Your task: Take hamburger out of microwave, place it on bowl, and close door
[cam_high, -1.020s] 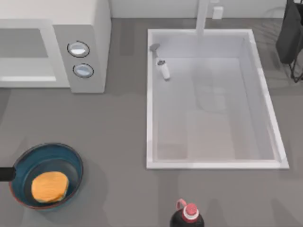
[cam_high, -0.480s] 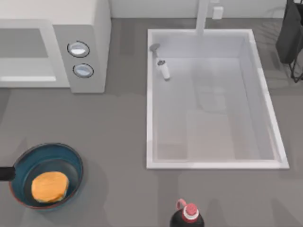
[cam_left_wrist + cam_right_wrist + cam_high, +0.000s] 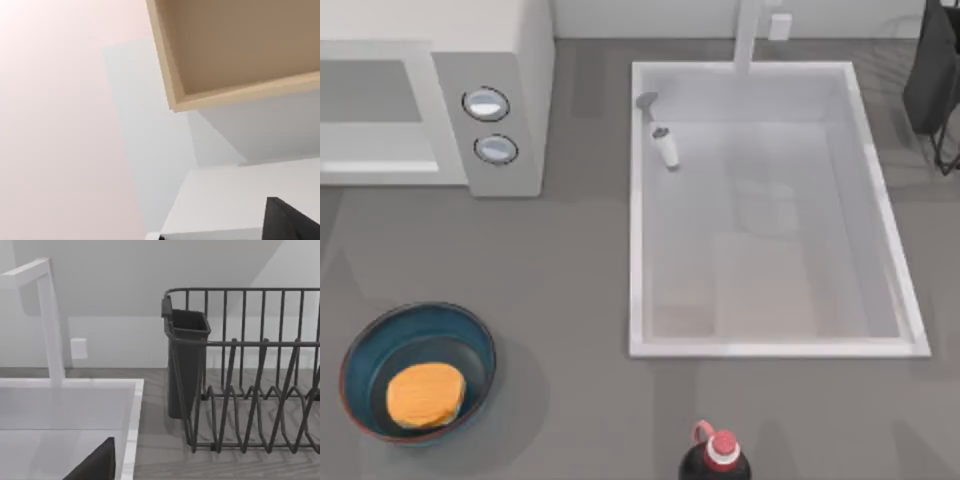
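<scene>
I read no brand, label or writing on any item. The hamburger (image 3: pixel 425 394) rests inside the bowl (image 3: pixel 360 352), toward the bowl's near side, at the near left of the counter (image 3: pixel 570 280). The microwave (image 3: pixel 505 60) stands at the far left; its door (image 3: pixel 375 115) is open, the cavity showing beside the two dials (image 3: pixel 486 104).

The white sink basin (image 3: pixel 770 210) occupies the centre-right of the counter, with a faucet (image 3: pixel 748 35) at its far edge and a small white fitting (image 3: pixel 666 148) lying near its far left corner. A dark bottle with a red cap (image 3: pixel 718 458) stands at the near edge, well apart from the bowl. A dark wire dish rack (image 3: pixel 250 370) with a cutlery cup (image 3: pixel 186 360) stands beside the sink at the far right.

My left wrist view shows a wooden cabinet underside (image 3: pixel 235 50) and a white wall. I cannot tell the state of either gripper.
</scene>
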Controlling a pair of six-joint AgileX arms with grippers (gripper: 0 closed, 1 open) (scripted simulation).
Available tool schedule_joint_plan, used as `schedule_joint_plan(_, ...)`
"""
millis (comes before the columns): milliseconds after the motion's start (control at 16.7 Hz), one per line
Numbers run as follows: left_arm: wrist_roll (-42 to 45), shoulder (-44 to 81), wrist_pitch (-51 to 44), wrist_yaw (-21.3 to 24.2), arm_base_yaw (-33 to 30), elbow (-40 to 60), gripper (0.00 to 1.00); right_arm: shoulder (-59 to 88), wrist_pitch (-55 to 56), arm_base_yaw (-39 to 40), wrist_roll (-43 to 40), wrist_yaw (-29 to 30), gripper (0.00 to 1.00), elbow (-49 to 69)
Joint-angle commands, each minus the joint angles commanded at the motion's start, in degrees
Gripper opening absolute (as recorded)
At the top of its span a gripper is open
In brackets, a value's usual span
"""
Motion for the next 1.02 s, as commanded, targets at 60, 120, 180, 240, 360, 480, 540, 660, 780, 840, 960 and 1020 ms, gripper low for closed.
schedule_joint_plan(60, 2.9, 2.3, -0.1, 0.2, 2.7, 5.2, 0.0, 0.0, 0.0, 0.0, 0.0, 0.0, 1.0, 0.0)
schedule_joint_plan(120, 6.0, 4.9, -0.3, 0.5, 5.6, 10.9, 0.0, 0.0, 0.0, 0.0, 0.0, 0.0, 1.0, 0.0)
schedule_joint_plan(180, 9.3, 7.6, -0.5, 0.7, 8.7, 16.9, 0.0, 0.0, 0.0, 0.0, 0.0, 0.0, 1.0, 0.0)
schedule_joint_plan(240, 12.9, 10.5, -0.6, 1.0, 12.0, 23.5, 0.0, 0.0, 0.0, 0.0, 0.0, 0.0, 1.0, 0.0)
schedule_joint_plan(360, 20.5, 16.8, -1.0, 1.5, 19.2, 37.5, 0.0, 0.0, 0.0, 0.0, 0.0, 0.0, 1.0, 0.0)
schedule_joint_plan(480, 28.8, 23.6, -1.4, 2.2, 26.9, 52.7, 0.0, 0.0, 0.0, 0.0, 0.0, 0.0, 1.0, 0.0)
schedule_joint_plan(540, 33.1, 27.2, -1.6, 2.5, 31.0, 60.6, 0.0, 0.0, 0.0, 0.0, 0.0, 0.0, 1.0, 0.0)
schedule_joint_plan(660, 42.1, 34.7, -2.0, 3.1, 39.5, 77.4, 0.0, 0.0, 0.0, 0.0, 0.0, 0.0, 1.0, 0.0)
schedule_joint_plan(780, 51.5, 42.5, -2.4, 3.8, 48.3, 94.9, 0.0, 0.0, 0.0, 0.0, 0.0, 0.0, 1.0, 0.0)
schedule_joint_plan(840, 56.3, 46.5, -2.7, 4.1, 52.8, 103.8, 0.0, 0.0, 0.0, 0.0, 0.0, 0.0, 1.0, 0.0)
schedule_joint_plan(960, 66.1, 54.6, -3.1, 4.8, 62.0, 122.0, 0.0, 0.0, 0.0, 0.0, 0.0, 0.0, 1.0, 0.0)
schedule_joint_plan(1020, 71.0, 58.7, -3.3, 5.1, 66.7, 131.3, 0.0, 0.0, 0.0, 0.0, 0.0, 0.0, 1.0, 0.0)
